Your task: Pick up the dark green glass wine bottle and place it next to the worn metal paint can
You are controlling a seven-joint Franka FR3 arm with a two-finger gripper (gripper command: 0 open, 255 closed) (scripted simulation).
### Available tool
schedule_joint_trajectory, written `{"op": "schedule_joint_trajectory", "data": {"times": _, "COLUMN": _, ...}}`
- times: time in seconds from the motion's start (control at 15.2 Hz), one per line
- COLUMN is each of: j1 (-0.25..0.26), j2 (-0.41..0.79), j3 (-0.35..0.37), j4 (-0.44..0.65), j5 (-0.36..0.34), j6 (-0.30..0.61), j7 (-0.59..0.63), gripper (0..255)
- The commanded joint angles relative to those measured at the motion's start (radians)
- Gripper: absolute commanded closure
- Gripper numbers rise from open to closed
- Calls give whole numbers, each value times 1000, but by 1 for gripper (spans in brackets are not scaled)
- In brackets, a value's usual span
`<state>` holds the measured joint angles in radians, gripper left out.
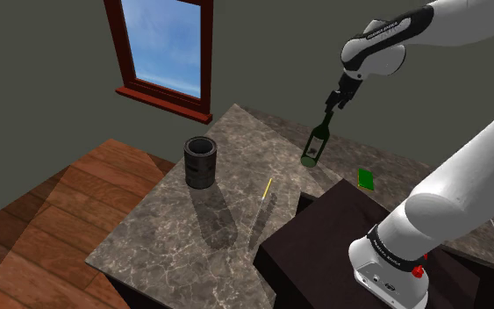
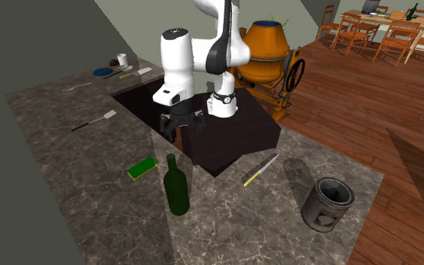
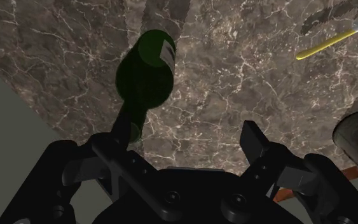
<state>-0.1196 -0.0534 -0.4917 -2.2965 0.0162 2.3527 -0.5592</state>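
Shoulder view: marbled bench [image 1: 166, 237] carrying dark can [image 1: 200, 162] toward that view's left and green bottle [image 1: 313, 147] upright toward its right, well apart from can. Black tool [image 1: 329, 109] just above bottle's top, fingers spread wide, gripping nothing; in wrist view, neck just beside one finger, not clasped. Yellow-handled knife [image 1: 262, 197] between can and bottle; green card [image 1: 365, 178] near bottle.

Open counter [image 1: 166, 230] separates bottle [image 1: 314, 149] from paint can [image 1: 200, 163]; a yellow-handled knife [image 1: 262, 195] lies between them.

Red-framed window [image 1: 166, 48], wooden floor [image 1: 56, 197]
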Motion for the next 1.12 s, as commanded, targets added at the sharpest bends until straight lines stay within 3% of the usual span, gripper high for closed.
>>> {"op": "schedule_joint_trajectory", "data": {"times": 0.0, "j1": -8, "j2": 84, "j3": -18, "j4": 57, "j5": 52, "j6": 19, "j7": -58, "gripper": 0}}
{"op": "schedule_joint_trajectory", "data": {"times": 0.2, "j1": -39, "j2": 200, "j3": -29, "j4": 134, "j5": 134, "j6": 42, "j7": -142, "gripper": 0}}
{"op": "schedule_joint_trajectory", "data": {"times": 0.73, "j1": -59, "j2": 285, "j3": -3, "j4": 124, "j5": 206, "j6": 123, "j7": -191, "gripper": 0}}
{"op": "schedule_joint_trajectory", "data": {"times": 1.06, "j1": -59, "j2": 285, "j3": -3, "j4": 124, "j5": 206, "j6": 123, "j7": -191, "gripper": 0}}
